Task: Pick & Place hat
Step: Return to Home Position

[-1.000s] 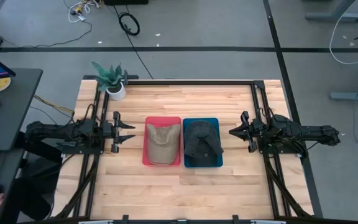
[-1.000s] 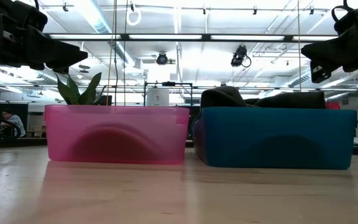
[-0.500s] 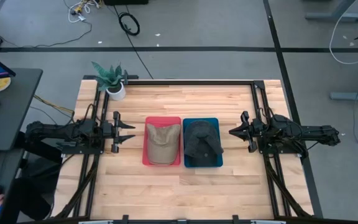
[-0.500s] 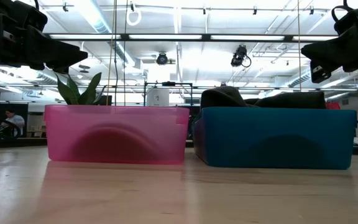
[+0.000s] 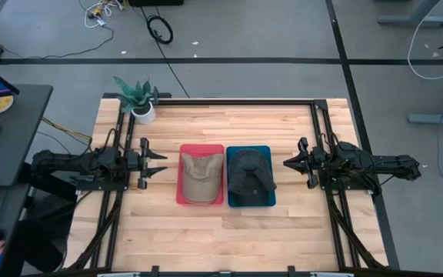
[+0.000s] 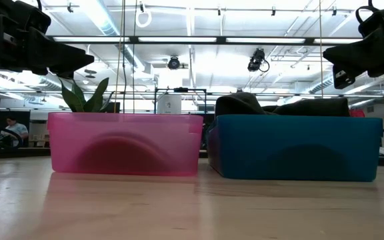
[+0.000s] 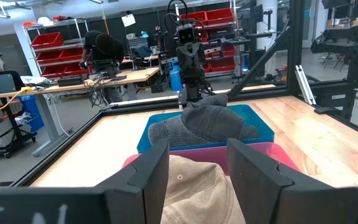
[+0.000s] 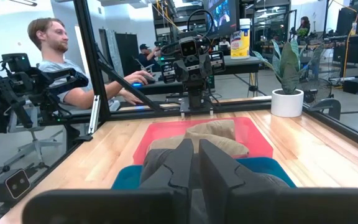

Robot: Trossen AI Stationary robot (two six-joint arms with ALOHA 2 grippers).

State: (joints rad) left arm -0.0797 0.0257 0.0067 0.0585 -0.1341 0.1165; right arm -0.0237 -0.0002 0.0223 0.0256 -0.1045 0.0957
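Observation:
A tan cap (image 5: 201, 175) lies in a red bin (image 5: 184, 196), and a dark grey cap (image 5: 250, 175) lies in a blue bin (image 5: 268, 151) beside it, both mid-table. The dark cap's crown rises above the blue bin's rim in the low view (image 6: 242, 104). My left gripper (image 5: 160, 162) hovers open to the left of the red bin; in its wrist view (image 7: 197, 168) its fingers frame the tan cap (image 7: 191, 186). My right gripper (image 5: 287, 163) hovers shut to the right of the blue bin, pointing at it (image 8: 194, 163).
A potted plant (image 5: 138, 100) stands at the table's far left corner. Black rails (image 5: 237, 101) frame the table top. Bare wood (image 5: 229, 238) lies in front of the bins. A person sits at a desk (image 8: 61, 68) beyond the table's left side.

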